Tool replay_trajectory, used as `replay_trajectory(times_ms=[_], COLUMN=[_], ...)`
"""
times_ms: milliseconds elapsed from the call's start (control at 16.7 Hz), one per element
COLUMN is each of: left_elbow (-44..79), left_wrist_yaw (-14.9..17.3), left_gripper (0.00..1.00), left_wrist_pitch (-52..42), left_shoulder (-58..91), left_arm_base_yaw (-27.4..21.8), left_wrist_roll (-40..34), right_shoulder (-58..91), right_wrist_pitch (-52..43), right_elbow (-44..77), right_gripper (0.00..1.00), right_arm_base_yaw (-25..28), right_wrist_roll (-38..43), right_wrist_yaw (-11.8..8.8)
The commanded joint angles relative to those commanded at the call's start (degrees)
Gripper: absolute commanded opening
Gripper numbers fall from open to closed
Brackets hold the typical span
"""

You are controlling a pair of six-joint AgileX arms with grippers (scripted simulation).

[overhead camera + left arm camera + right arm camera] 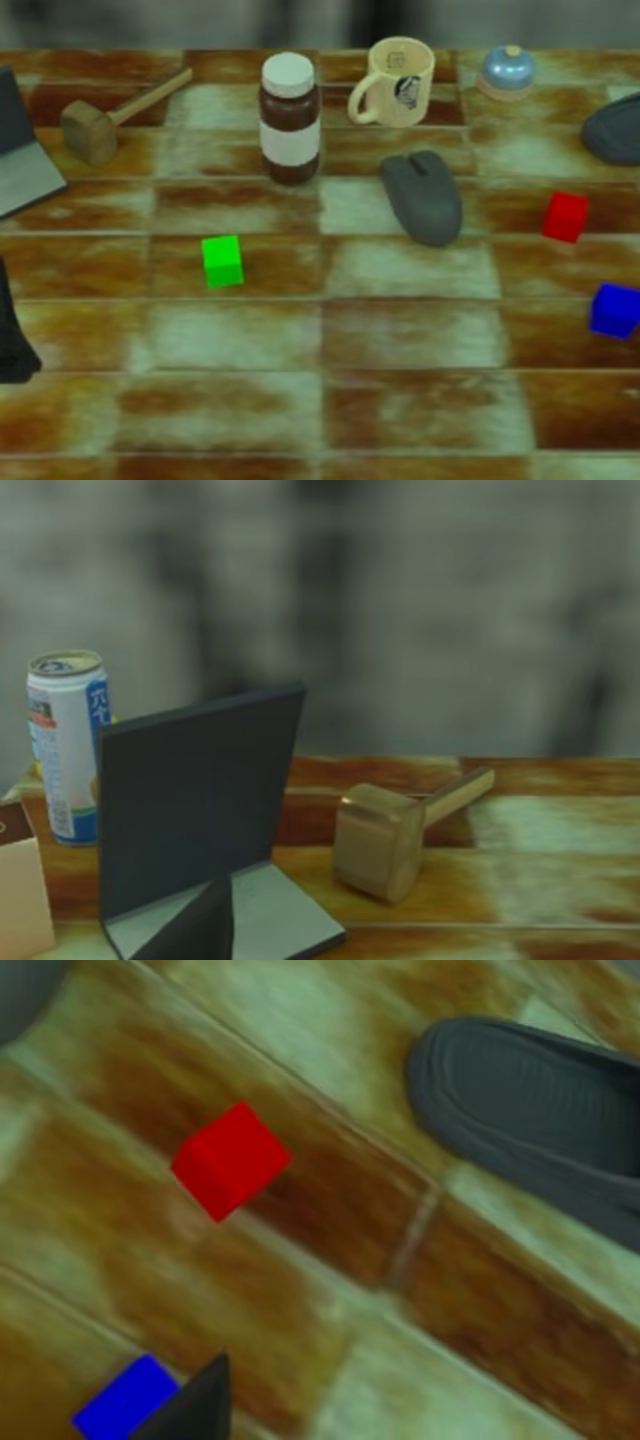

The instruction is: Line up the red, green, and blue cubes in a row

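Table (330,420): tiled, filled frame | Left arm (12,335): parked at left edge, finger state could not be determined | Mouse (424,196): centre right | Green cube (222,261): centre left | Red cube (565,216): right | Blue cube (614,310): right edge, below red | Right gripper: out of top view, state indeterminate

A matte black, angular part of the left arm (14,335) is seen at the top view's left edge. One dark pointed finger (195,1405) of the right hand is shown in its wrist view.
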Motion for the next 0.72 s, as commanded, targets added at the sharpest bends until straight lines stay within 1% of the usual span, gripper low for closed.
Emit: replay_trajectory(times_ms=[180, 360, 540, 720], left_elbow=[0.0, 0.0, 0.0, 0.0], left_wrist_yaw=[0.0, 0.0, 0.0, 0.0], left_gripper=[1.0, 1.0, 1.0, 1.0], left_wrist_pitch=[0.0, 0.0, 0.0, 0.0], left_shoulder=[0.0, 0.0, 0.0, 0.0], left_arm_base_yaw=[0.0, 0.0, 0.0, 0.0], left_wrist_roll=[0.0, 0.0, 0.0, 0.0], right_shoulder=[20.16, 36.85, 50.61, 61.17], right_wrist_pitch=[-10.38, -19.57, -26.93, -32.16], right_elbow=[15.57, 29.54, 42.04, 51.77], right_gripper=[1.0, 1.0, 1.0, 1.0], right_arm_base_yaw=[1.1, 2.14, 3.0, 3.63], right_wrist_roll=[-8.86, -16.88, -23.6, -28.62], right_wrist_yaw=[0.12, 0.16, 0.16, 0.15])
